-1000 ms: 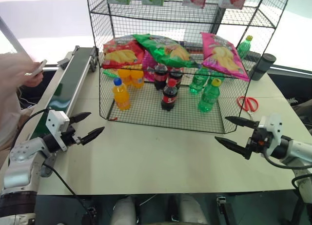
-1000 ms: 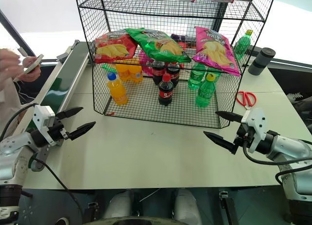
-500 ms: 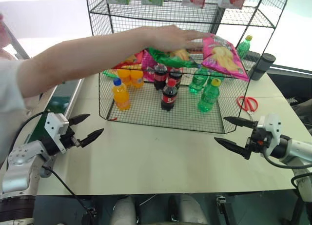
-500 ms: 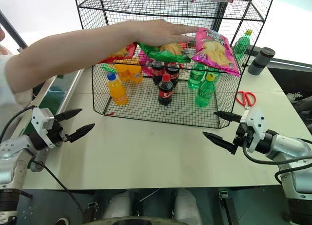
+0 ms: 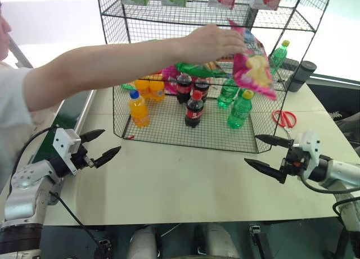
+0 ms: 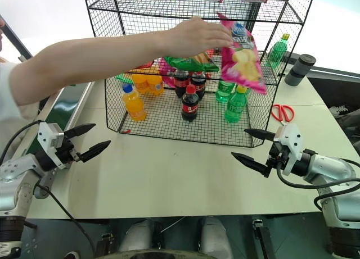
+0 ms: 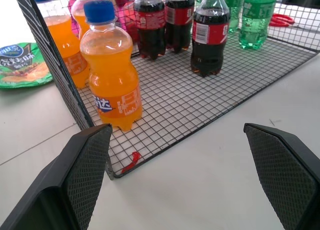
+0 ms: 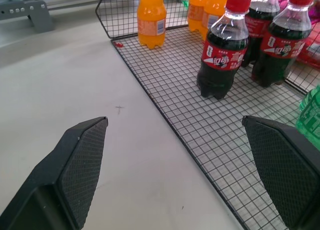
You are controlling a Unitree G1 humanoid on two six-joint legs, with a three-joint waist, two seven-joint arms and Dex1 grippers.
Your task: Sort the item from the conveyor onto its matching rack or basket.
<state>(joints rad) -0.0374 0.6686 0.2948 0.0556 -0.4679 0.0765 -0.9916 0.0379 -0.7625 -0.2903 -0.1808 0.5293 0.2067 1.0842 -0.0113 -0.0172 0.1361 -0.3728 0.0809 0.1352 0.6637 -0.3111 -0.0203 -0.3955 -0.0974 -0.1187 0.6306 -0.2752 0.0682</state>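
Magenta-pink chip bag, printed with yellow chips and a blue-white logo, is held up by a person's hand before the black wire rack. Orange soda, red-labelled cola and green bottles are kept on its lowest tier. Left gripper and right gripper are spread wide, empty.

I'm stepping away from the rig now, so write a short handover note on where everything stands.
Left tool: open, empty, hovering over the white table.
Right tool: open, empty, hovering over the table near the rack's front.
A person's hand holds the crinkly magenta-pink chip bag in the air in front of the tall black wire-grid rack.
The dark-green conveyor belt lies at the left behind the person's arm.
Done: nothing by the robot.
Left: once the bag is on the belt, pick it up and shelve it on the rack.
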